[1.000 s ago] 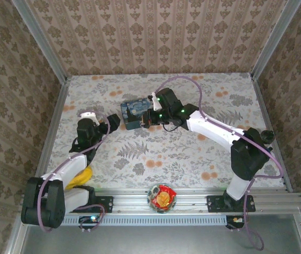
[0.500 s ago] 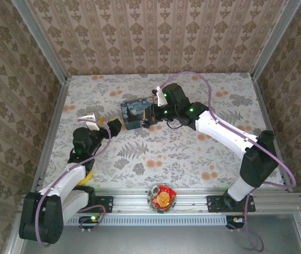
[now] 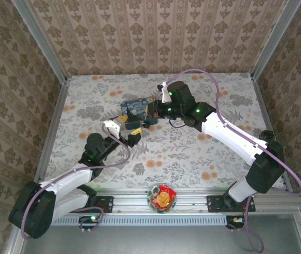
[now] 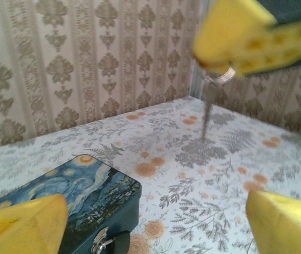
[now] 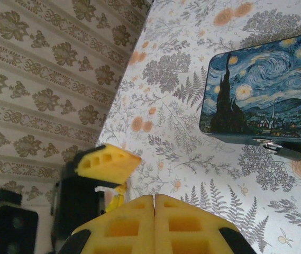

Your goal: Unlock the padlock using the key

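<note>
The padlock (image 4: 116,244) hangs off the front of the blue box (image 4: 81,182), low between your left gripper's (image 4: 155,211) wide-spread fingers, which have just swung in from well off to the side. Above them and to the right, the right gripper (image 5: 154,201) dangles the key (image 4: 207,108), fingers pinched together on its ring. You look set to grasp the hanging key with the left gripper.
</note>
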Action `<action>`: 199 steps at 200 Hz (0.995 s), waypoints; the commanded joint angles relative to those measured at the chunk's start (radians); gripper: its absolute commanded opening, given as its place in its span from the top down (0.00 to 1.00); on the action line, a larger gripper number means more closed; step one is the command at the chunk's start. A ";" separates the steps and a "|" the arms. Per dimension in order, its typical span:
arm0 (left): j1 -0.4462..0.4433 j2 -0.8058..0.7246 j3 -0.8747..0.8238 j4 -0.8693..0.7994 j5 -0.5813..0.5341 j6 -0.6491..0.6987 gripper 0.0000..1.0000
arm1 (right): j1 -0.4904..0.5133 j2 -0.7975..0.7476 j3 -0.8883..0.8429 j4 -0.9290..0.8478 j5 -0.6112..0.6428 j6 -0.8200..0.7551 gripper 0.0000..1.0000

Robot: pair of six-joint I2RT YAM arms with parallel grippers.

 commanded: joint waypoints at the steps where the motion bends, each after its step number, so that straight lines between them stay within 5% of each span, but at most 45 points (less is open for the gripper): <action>1: -0.041 0.068 0.048 0.107 -0.018 0.111 0.19 | -0.003 -0.031 -0.020 0.017 0.021 0.020 1.00; 40: -0.064 0.244 0.106 0.268 -0.010 0.088 0.38 | -0.003 -0.045 -0.037 0.032 0.018 0.029 1.00; 87: -0.070 0.388 0.185 0.363 0.068 0.034 0.50 | -0.003 -0.054 -0.049 0.034 0.015 0.034 1.00; 199: -0.072 0.435 0.225 0.359 0.097 0.022 0.69 | -0.002 -0.034 -0.040 0.041 0.010 0.034 1.00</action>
